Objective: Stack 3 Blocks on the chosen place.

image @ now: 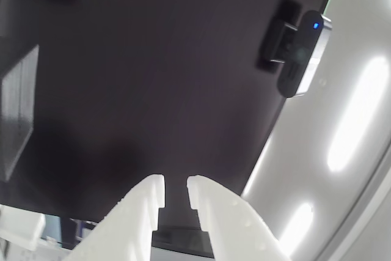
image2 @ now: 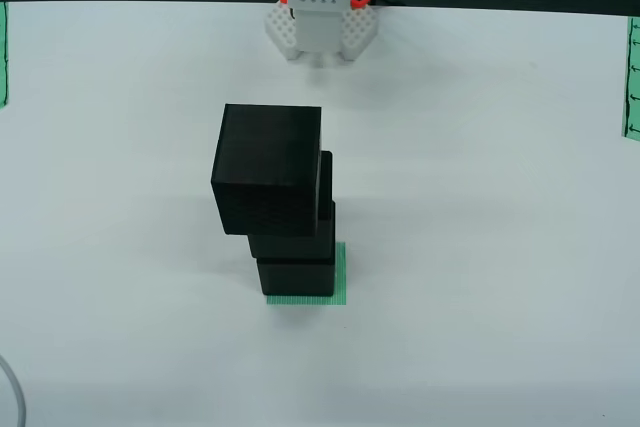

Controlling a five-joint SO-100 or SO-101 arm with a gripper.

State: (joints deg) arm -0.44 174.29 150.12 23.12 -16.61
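White tabletop (image2: 480,247) in the overhead view, dark band along the far edge, green strips (image2: 632,77) at the side margins. And there's the stack: four black blocks piled on the green patch (image2: 341,282), mid-table. Bottom block (image2: 295,277) sits on the patch, the middle blocks (image2: 300,232) on top of it, the top block (image2: 268,169) looming largest toward the camera and appearing offset to the left in this view, though how much of that is perspective I can't tell.

The arm (image2: 320,12) is moving at the far edge, well apart from the stack. In the wrist view the claw (image: 176,191) points up at a dark panel (image: 134,77) with a webcam (image: 302,53) clipped to its edge and ceiling lights beyond; the two white fingers stand slightly parted with nothing between them.

So the key relation: the stack lies straight out from the arm's base, toward the near side of the overhead view, and the claw faces away from it. By my read the stacking looks done. Any further reach would have to swing down and forward, and a nudge could topple that top block.
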